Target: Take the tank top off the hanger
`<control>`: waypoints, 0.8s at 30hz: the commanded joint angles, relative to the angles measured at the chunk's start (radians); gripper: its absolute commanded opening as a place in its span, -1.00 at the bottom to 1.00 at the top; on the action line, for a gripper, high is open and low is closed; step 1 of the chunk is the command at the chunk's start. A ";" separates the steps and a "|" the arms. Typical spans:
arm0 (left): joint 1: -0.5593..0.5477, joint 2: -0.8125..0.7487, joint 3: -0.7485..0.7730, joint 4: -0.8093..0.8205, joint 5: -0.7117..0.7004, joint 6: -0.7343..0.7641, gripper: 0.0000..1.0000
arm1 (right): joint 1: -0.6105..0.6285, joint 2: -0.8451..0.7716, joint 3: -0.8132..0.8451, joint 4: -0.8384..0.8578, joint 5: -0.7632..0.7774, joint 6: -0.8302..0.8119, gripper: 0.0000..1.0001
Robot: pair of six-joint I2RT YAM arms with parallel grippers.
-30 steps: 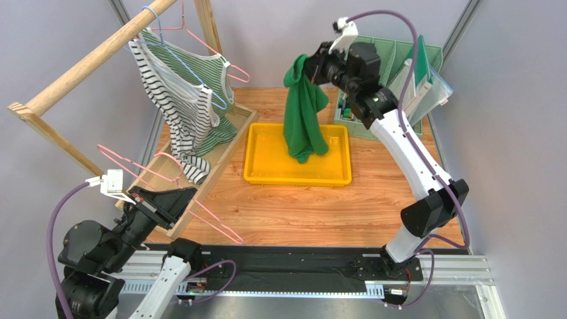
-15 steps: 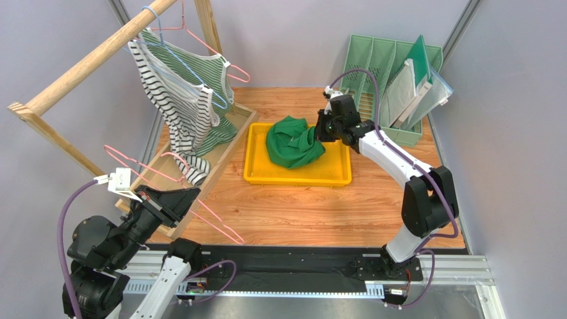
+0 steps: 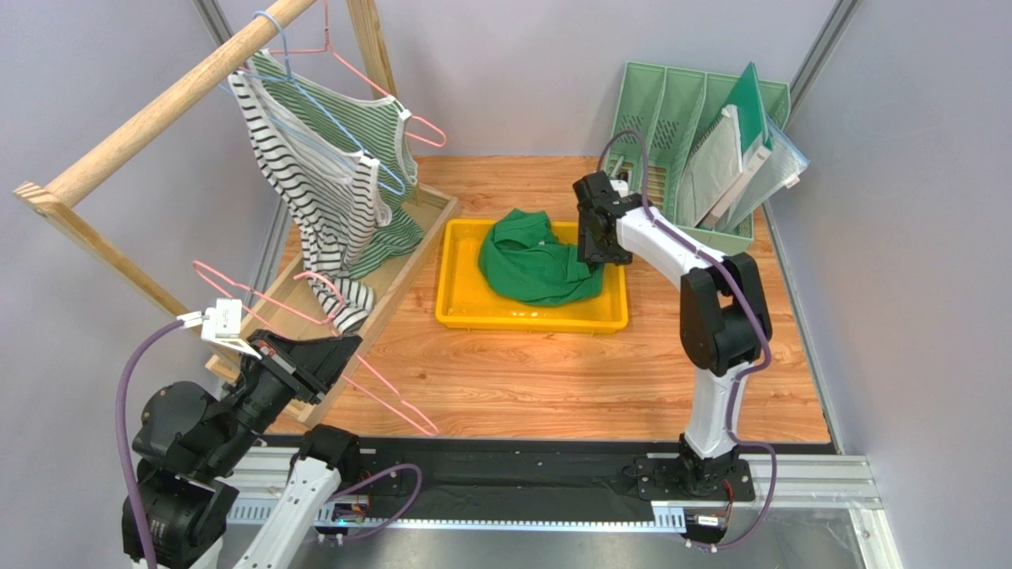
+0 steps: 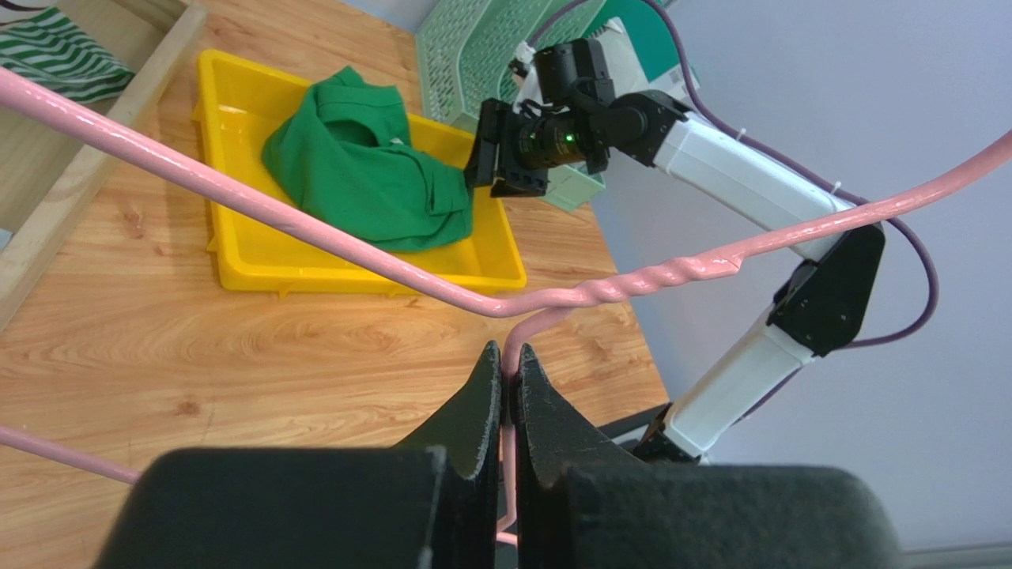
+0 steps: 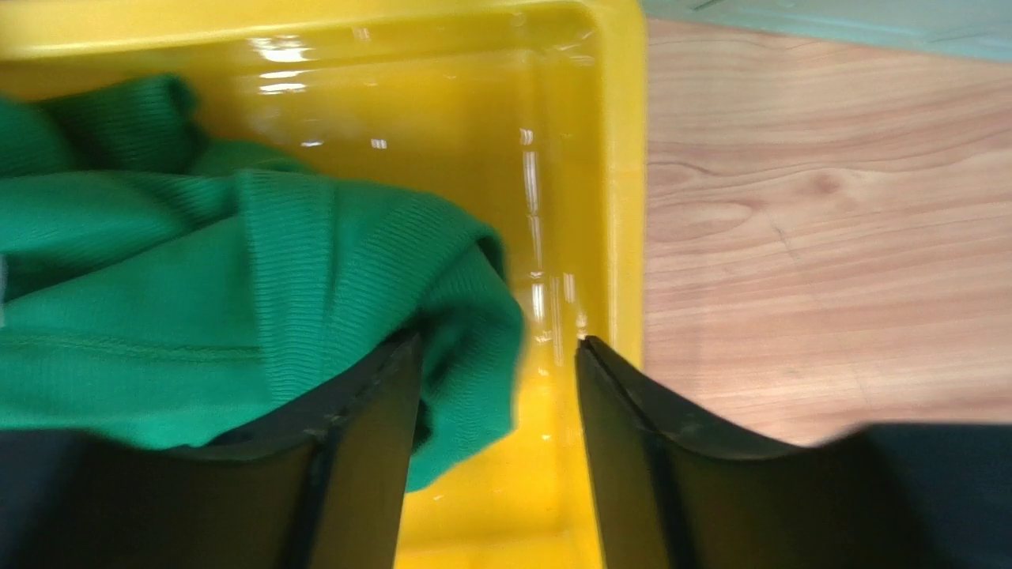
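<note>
1. Tank top (image 3: 537, 255): green and off the hanger. It lies bunched in the yellow tray (image 3: 529, 320) at my 12 o'clock, with one fold reaching toward the tray's 3 o'clock wall.

2. Right gripper (image 5: 497, 356): fingers apart, low inside the tray at its 3 o'clock end. A lip of cloth lies in the gap; I judge it is not pinched.

3. Left gripper (image 4: 508, 377): clamped on the wire neck of the pink hanger (image 4: 356, 251). The hanger is bare, held at my 8 o'clock, well apart from the tray.

4. Risks:
   - If the ribbed cloth catches a finger as I lift the right arm, the lip could ride up and spill over the rim.
   - The outer finger sits near the tray wall, so leaving toward 3 o'clock may shove the tray.
   - The hanger's long wire juts out, and swinging the left arm toward 11 o'clock could hook the striped tops (image 3: 333, 196).

5. Room:
   - Open: the bare table (image 3: 535, 379) at 6 o'clock of the tray, and the space straight up.
   - Crowded: the file rack (image 3: 695, 125) at 1 o'clock.
   - Closed: the wooden rail (image 3: 155, 113) at 10 o'clock.
</note>
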 commanded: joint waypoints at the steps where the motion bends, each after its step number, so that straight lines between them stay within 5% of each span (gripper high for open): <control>1: -0.004 0.003 -0.018 0.067 -0.007 -0.004 -1.00 | 0.044 0.036 0.146 -0.258 0.347 -0.004 0.38; 7: -0.003 0.004 -0.056 0.091 -0.056 -0.010 -1.00 | 0.136 -0.105 0.147 -0.352 0.503 -0.021 0.66; 15: -0.003 0.029 -0.073 0.131 -0.169 -0.024 -1.00 | 0.414 -0.315 0.020 -0.202 0.296 -0.161 0.80; 24: -0.003 0.055 -0.102 0.194 -0.197 -0.045 -1.00 | 0.598 -0.664 -0.216 0.122 -0.553 -0.187 0.85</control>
